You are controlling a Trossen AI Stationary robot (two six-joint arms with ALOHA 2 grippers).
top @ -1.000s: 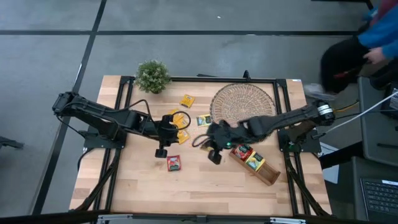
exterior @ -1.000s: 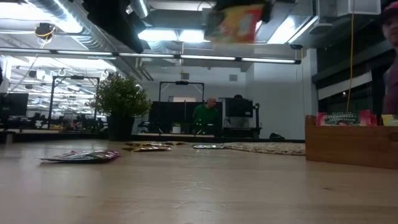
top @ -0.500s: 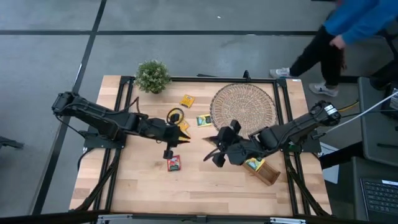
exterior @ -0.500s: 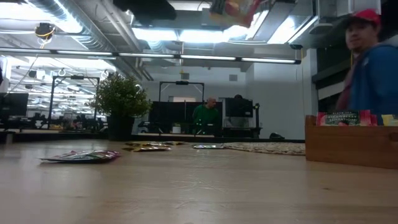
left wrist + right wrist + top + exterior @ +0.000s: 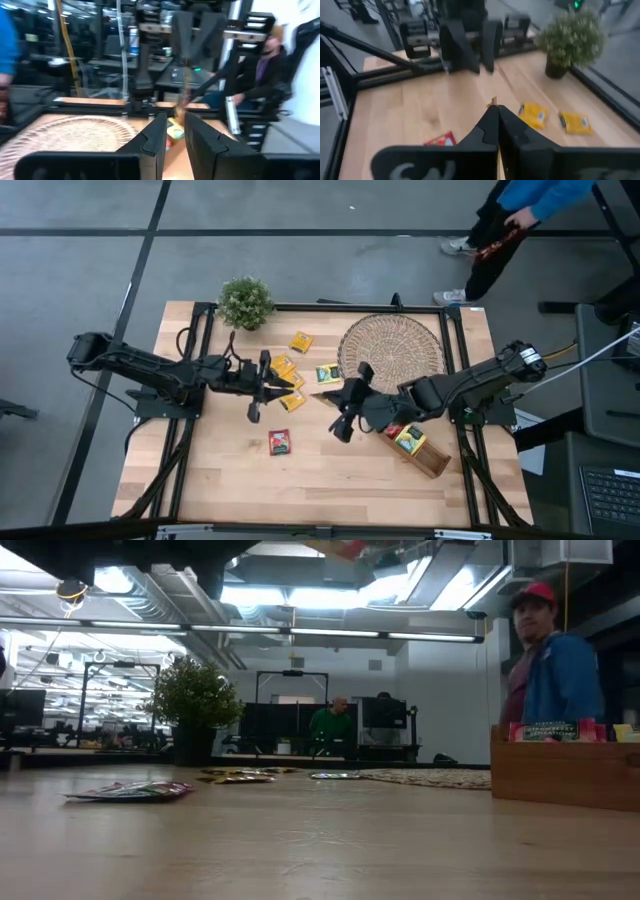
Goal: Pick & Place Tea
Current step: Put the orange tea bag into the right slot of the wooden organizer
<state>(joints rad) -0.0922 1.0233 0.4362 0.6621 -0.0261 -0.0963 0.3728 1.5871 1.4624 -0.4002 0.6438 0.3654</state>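
Two dark claws, right claw [image 5: 322, 396] pinching a flat yellow sachet [image 5: 493, 102], left claw [image 5: 175, 132] narrowly spread, round woven mat [image 5: 391, 348].

Two dark jointed arms, black cables, flat black jaws

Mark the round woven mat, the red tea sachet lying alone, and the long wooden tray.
round woven mat [image 5: 392, 348], high view, centre of the weave
red tea sachet [image 5: 279, 442], high view, middle of the wrapper
long wooden tray [image 5: 432, 461], high view, its empty end compartment
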